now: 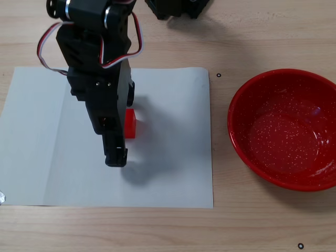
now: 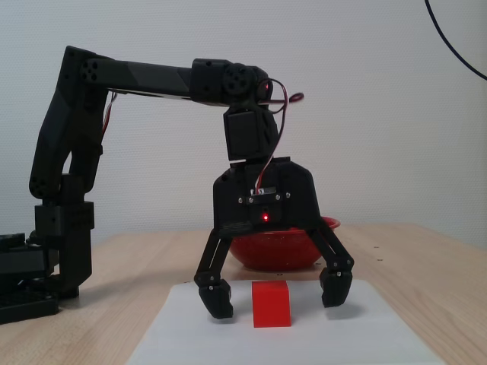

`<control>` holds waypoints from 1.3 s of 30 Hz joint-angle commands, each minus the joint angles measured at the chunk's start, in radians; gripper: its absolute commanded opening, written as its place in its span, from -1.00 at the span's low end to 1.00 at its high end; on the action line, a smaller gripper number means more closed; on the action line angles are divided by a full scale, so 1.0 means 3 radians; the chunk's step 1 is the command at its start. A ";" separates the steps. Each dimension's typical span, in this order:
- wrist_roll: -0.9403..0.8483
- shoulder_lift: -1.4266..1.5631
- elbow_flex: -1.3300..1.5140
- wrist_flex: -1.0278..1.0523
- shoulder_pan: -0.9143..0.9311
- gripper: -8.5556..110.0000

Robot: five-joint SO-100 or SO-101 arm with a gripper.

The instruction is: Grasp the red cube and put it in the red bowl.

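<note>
Paper (image 1: 168,157) is spread on the counter (image 1: 262,31) beneath the cube (image 2: 271,303), which is straddled untouched by the spread-open end effector (image 2: 275,295); the bowl (image 1: 286,128) is seen well apart.

The arm (image 2: 144,72) is matte black plastic throughout, built of blocky segments with round joint housings and small pale screw heads on the wrist plate. Red, white and black wires (image 1: 50,39) loop out beside the upper joint. A small red light (image 2: 265,218) glows on the wide housing above the gripper (image 2: 277,293), whose two slim black fingers end in chunky tips.
</note>
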 commanded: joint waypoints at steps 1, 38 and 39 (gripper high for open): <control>-0.0005 0.0169 -0.0358 -0.0102 0.0041 0.08; -0.0276 0.0639 -0.1048 0.1171 0.0087 -0.85; -0.0291 0.0660 -0.1089 0.1207 0.0107 -0.85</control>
